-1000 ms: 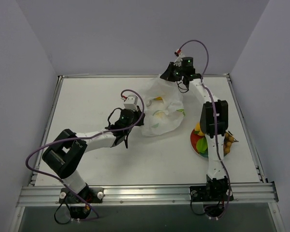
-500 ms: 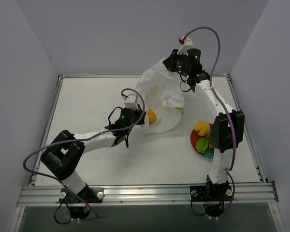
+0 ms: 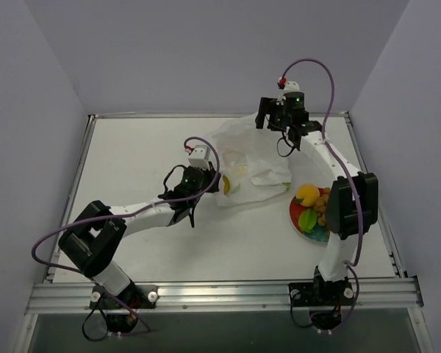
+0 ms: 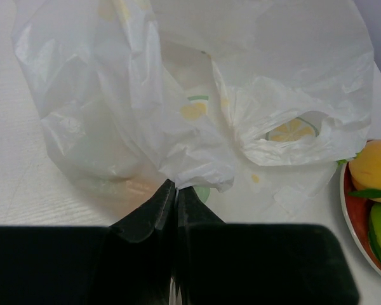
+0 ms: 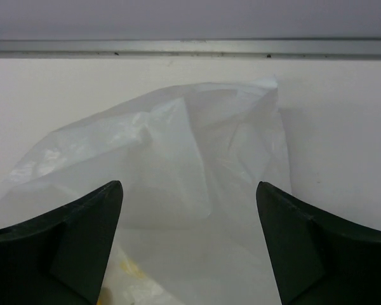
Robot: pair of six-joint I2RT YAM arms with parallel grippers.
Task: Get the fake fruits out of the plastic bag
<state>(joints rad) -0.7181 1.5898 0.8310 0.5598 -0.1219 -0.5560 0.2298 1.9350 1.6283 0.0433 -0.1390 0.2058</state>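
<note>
The plastic bag [image 3: 251, 163] now hangs slumped from the left gripper; half a second ago its far end was hoisted high. A yellow-orange fruit [image 3: 225, 184] shows at the bag's near-left edge. It sits lower than a moment ago, when the lifting tipped it toward that end.

The right gripper [image 5: 189, 187] has just let go. Its fingers stand wide apart with nothing between them, hovering over the bag's far end. The left gripper [image 4: 175, 187] stays pinched tight on a fold of the bag's near edge.

Beyond the bag, the plate [image 3: 294, 213] already carries a mango-like fruit [image 3: 306, 195], a green fruit [image 3: 306, 220] and a grape-like bunch [image 3: 323, 202]. So, by my reading, one fruit at most remains to be freed.

The top view shows the whole layout but not whether that last fruit is clear of the plastic. The left wrist view shows only a faint orange tint behind the film near the pinch, which suggests it is still inside. The right wrist view alone confirms the empty, open jaws.
</note>
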